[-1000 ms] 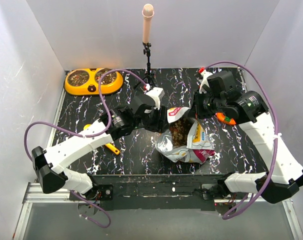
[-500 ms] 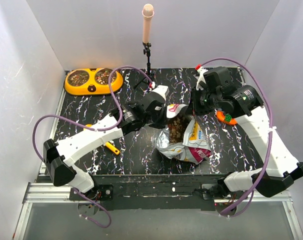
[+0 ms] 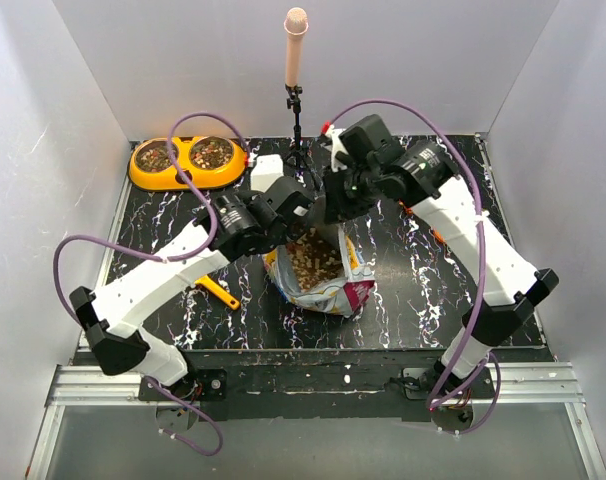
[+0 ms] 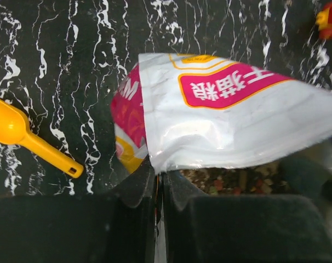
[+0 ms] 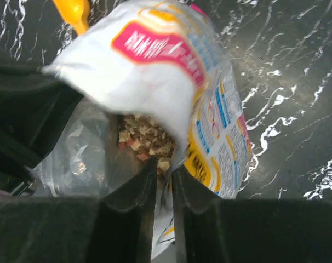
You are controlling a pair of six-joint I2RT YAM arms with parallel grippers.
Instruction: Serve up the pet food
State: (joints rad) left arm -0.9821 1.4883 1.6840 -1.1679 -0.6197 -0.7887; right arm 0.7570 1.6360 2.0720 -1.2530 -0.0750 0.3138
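The crinkly white bag with a magenta band stands open mid-table, and the pet food shows in its mouth. My left gripper is shut on the bag's left rim; in the left wrist view its jaws pinch the white edge of the bag, with kibble just beyond. My right gripper is at the back rim. In the right wrist view its jaws stand a narrow slit apart with the edge of the bag between them, above the kibble.
The orange double bowl holding kibble sits at the back left. A yellow-orange scoop lies left of the bag, also seen as the scoop. A microphone stand rises at the back centre. A small red-orange object lies to the right.
Both arms swung left and back, dragging the bag leftward with its mouth pulled wider. The left gripper closed onto the bag's rim. The right jaws eased slightly apart.
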